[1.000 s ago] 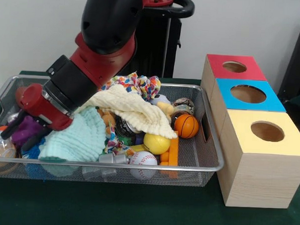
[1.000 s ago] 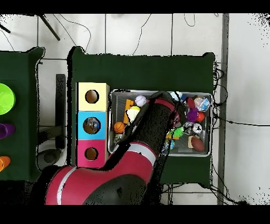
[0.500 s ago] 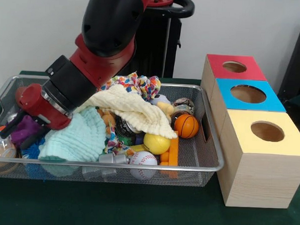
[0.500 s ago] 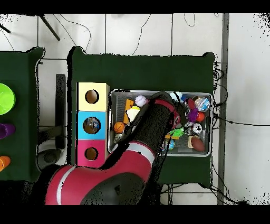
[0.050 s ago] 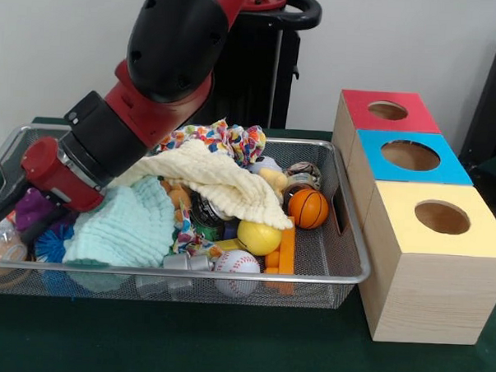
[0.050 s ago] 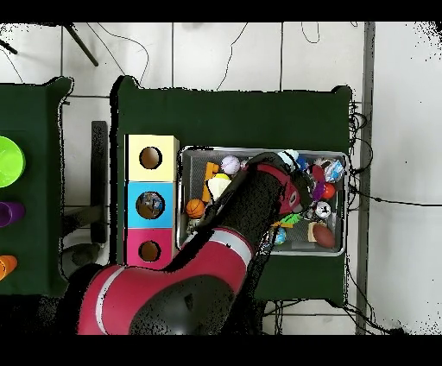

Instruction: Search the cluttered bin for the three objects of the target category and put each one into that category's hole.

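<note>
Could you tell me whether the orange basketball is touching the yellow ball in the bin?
Apart. The front view shows the orange basketball sitting higher and to the side of the yellow ball, with an orange block and bare mesh between them.

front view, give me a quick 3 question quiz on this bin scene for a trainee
1. True or false: the basketball lies at the bin's end nearest the boxes.
2. Which box is nearest the camera in the front view? A) red box B) blue box C) yellow box
3. Fill in: the gripper is over the bin's end farthest from the boxes, by a ____ toy.

Key: 1 true; 2 C; 3 purple.
</note>
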`<action>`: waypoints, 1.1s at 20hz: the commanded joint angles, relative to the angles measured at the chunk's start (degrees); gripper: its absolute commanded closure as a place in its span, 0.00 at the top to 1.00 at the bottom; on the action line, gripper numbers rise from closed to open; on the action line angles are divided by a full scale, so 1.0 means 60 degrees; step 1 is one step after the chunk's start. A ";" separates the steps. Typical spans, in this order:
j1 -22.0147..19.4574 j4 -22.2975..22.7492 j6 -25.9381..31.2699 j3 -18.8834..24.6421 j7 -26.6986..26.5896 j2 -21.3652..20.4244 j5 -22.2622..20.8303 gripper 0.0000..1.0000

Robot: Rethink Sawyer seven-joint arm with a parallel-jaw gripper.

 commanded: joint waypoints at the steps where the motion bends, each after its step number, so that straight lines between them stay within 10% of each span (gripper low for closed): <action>1: -0.0145 -0.0472 -0.0422 0.0551 0.2914 0.0546 0.0451 1.00; 22: 0.0108 -0.1247 -0.1538 -0.0274 0.5393 0.1837 -0.0619 1.00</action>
